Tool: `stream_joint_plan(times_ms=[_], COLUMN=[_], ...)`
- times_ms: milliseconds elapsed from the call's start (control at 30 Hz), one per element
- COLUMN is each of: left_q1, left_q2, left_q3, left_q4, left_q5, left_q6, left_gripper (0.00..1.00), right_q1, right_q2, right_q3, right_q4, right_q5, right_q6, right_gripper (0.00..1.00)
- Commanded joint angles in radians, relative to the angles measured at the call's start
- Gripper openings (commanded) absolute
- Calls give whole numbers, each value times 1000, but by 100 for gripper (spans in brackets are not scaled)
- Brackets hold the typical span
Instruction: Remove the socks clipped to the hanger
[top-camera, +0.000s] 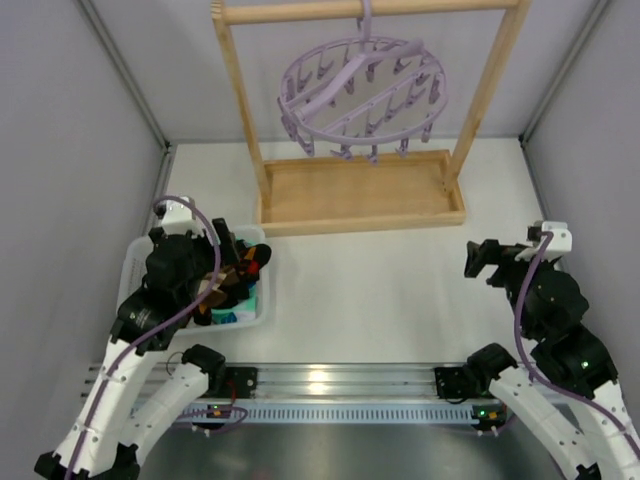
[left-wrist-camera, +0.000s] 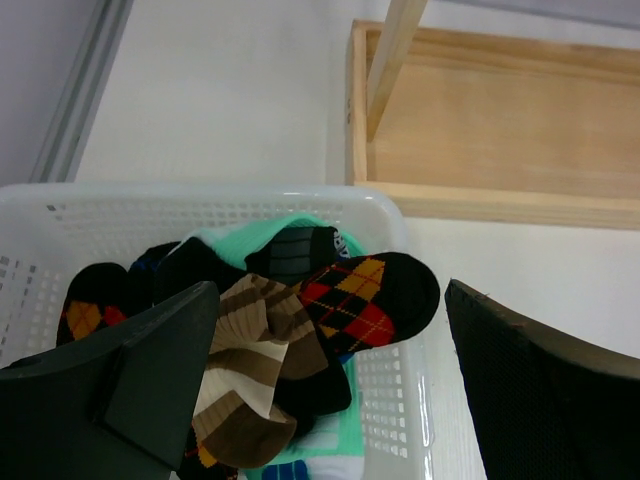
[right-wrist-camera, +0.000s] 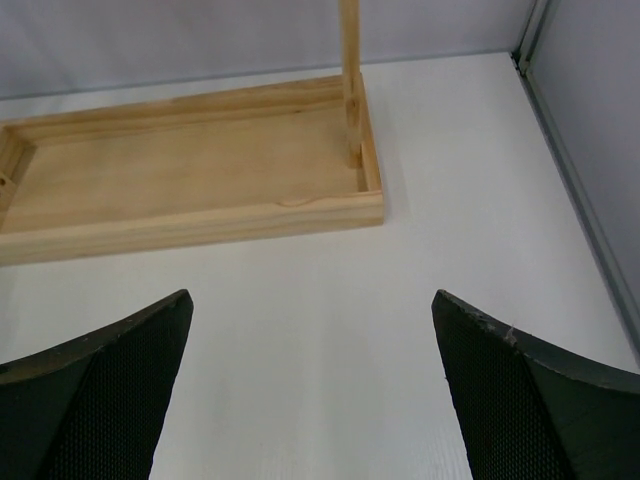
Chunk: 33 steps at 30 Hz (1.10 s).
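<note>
The lilac hanger (top-camera: 365, 88) hangs by its hook from the wooden rail, and no sock shows on its pegs. Several socks (top-camera: 235, 283) lie piled in a white basket (top-camera: 256, 308) at the left. In the left wrist view I see the brown-striped sock (left-wrist-camera: 250, 370), the black sock with red and yellow diamonds (left-wrist-camera: 365, 300) and mint-green fabric (left-wrist-camera: 255, 240). My left gripper (left-wrist-camera: 330, 385) is open, well above the pile, holding nothing. My right gripper (right-wrist-camera: 312, 395) is open and empty over bare table at the right.
The wooden rail frame stands at the back on its tray base (top-camera: 360, 190); the base also shows in the right wrist view (right-wrist-camera: 190, 175) and the left wrist view (left-wrist-camera: 500, 130). Grey walls close in left and right. A metal rail (top-camera: 340, 380) runs along the near edge.
</note>
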<state>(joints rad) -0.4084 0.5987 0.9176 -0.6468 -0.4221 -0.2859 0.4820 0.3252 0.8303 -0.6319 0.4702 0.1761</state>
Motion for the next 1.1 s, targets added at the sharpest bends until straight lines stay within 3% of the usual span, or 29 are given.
stream_joint_plan(times_ms=[0,167,1067], left_q1=[55,149,151], left_q2=[21,3,-39], left_q3=[-14,-40,-71], left_q4=[45,55,62], left_q5=[58,124,146], left_q6=[2,7,2], left_gripper=[98,98,98], right_q1=[-8,-8,-8], right_q2=[24,40,67], right_q3=[-37,-43,-76], right_q4=[43,64,104], right_q5=[-12,-5,-36], right_q6=[5,31,49], right_gripper=[100,99,100])
